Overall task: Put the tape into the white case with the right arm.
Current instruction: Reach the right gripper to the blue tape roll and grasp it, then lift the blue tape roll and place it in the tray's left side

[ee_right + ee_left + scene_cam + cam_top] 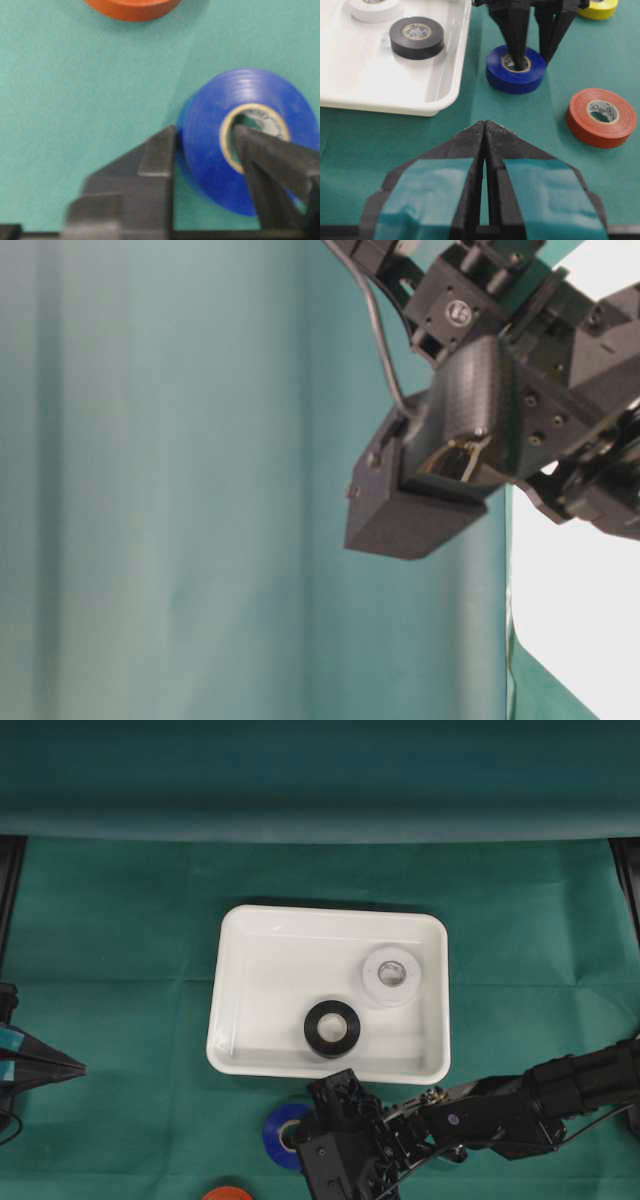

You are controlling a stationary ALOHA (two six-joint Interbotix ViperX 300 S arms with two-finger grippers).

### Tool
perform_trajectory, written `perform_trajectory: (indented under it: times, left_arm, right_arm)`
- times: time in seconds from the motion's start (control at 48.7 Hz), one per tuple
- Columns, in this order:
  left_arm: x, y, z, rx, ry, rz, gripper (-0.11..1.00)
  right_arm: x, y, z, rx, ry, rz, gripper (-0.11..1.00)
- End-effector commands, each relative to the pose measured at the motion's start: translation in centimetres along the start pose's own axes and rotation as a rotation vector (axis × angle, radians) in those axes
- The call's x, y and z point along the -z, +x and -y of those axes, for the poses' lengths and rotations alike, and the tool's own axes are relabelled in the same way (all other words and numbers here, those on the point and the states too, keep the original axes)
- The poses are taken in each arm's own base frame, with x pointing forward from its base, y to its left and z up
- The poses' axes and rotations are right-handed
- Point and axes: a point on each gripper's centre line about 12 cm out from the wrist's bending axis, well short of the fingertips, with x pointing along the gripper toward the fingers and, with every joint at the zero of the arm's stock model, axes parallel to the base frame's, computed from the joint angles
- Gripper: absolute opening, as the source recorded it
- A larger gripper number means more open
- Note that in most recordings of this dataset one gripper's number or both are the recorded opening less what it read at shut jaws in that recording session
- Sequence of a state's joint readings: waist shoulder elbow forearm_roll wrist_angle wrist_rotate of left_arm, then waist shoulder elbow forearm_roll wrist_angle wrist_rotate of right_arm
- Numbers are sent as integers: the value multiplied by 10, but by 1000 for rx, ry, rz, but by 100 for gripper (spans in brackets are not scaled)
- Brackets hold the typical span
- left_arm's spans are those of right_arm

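Observation:
The white case (280, 980) lies mid-table and holds a black tape roll (332, 1027) and a white roll (390, 976). Just in front of its near rim a blue tape roll (278, 1132) rests on the green cloth. My all-black right gripper (204, 135) is shut on the blue roll (260, 90), with one finger down inside the core and the other pressed against the outer wall. The left wrist view shows the same grip (534, 62) on the blue roll (502, 75). My left gripper (485, 125), with blue bands, is shut and empty at the far left (75, 1068).
An orange roll (601, 118) lies on the cloth near the blue one, also at the front edge in the overhead view (227, 1192). A yellow roll (598, 9) sits behind the right gripper. The right arm's wrist (470, 420) is at the upper right of the table-level view.

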State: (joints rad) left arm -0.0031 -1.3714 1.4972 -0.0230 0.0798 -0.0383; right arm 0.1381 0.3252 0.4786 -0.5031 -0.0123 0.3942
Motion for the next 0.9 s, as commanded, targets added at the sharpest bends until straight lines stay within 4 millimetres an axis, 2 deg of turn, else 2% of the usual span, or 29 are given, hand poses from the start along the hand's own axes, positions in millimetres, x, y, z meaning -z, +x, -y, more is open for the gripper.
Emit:
perform_trajectory:
  times: [0.0,0.329,0.719,0.883]
  left_arm:
    - [-4,0,0,-1,-3,11,0]
    - [-4,0,0,-1,-3,11,0]
    - [-4,0,0,-2,-4,11,0]
    - [-4,0,0,-2,-4,11,0]
  right_arm:
    - [-15,-5,1,3,-1,41,4]
    - [-20,-6,-2,-3,-5,54,3]
    - [-62,-39,-8,22,-27,122,3]
    - [-71,-41,-9,26,-31,132,3]
